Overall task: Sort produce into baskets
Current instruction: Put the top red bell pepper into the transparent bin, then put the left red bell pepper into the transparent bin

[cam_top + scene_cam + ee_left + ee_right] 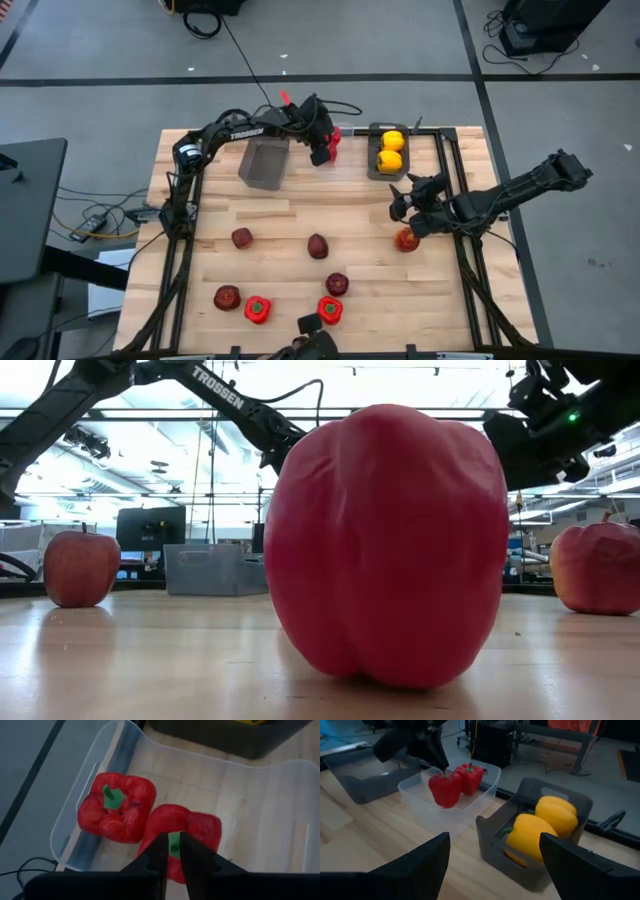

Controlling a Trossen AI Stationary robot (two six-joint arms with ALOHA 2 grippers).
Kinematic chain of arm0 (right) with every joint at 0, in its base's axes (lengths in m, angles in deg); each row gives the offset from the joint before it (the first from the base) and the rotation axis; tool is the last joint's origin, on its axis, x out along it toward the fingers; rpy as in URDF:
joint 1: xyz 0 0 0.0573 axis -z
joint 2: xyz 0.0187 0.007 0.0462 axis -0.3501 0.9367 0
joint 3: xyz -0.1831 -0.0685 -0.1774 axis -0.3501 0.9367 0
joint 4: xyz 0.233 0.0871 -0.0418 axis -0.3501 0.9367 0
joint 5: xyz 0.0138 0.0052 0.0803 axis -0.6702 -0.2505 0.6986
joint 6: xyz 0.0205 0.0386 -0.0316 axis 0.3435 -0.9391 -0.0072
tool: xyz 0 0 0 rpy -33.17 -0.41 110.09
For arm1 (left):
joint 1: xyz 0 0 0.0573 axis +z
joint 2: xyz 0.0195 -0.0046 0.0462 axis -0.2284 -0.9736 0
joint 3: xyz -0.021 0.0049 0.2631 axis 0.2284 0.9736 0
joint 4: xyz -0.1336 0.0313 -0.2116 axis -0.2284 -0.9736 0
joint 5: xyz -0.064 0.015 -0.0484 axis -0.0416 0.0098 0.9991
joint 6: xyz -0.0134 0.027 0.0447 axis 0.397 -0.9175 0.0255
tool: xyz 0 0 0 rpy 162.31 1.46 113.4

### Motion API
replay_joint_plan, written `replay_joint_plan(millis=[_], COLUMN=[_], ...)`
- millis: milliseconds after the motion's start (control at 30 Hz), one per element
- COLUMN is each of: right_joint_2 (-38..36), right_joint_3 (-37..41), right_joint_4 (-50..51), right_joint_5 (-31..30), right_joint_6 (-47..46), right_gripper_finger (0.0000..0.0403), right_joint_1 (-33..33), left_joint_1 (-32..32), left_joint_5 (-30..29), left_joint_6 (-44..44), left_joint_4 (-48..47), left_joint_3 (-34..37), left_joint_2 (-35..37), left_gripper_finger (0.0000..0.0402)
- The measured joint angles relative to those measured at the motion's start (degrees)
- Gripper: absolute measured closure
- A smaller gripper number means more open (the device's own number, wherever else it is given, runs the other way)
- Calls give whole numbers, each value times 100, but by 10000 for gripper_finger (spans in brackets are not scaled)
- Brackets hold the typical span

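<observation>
Sorting is by kind, judging from the layout: two yellow peppers [545, 827] are packed in the dark bin [487, 837], and red peppers are collected in the clear bin [485, 795] just beside it. The second grey bin [264, 164] looks empty, probably reserved for the apples.

Left gripper [171, 851] is hung over the clear bin, directly above a red pepper [200, 827]. Its fingers [157, 855] are nearly together, pinched on or just around the green stem; a narrow gap is visible, so a release may be starting, but it cannot be told for certain whether the stem is gripped or already let go. The pepper appears to be at the bin floor, touching a second red pepper [117, 810] beside it.

Right gripper [415, 200] is held with fingers wide apart, nothing between them, near the dark bin with a reddish fruit [406, 239] just below it on the table [280, 225], likely the next pick.

Unsorted produce lies well away from the left gripper: maroon apples [318, 246] and red peppers [257, 309] at the near edge.
</observation>
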Motion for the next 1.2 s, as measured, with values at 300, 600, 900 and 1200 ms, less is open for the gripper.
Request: replay_joint_plan(millis=[300,600,900,1200], right_joint_2=[46,138,135,134], right_joint_3=[1,3,5,5], right_joint_4=[93,97,73,69], right_joint_5=[75,319,457,1006], right_joint_6=[4,-95,-38,7], right_gripper_finger=[86,85,85,85], right_joint_1=[170,340,329,324], left_joint_1=[-4,-398,-1633,-3621], left_joint_5=[-47,195,156,241], left_joint_6=[37,-287,-35,1067], left_joint_4=[-221,-1300,-2524,-248], left_joint_3=[-188,-1192,-621,1412], left_joint_2=[0,630,1504,2169], left_gripper_finger=[278,269,269,269])
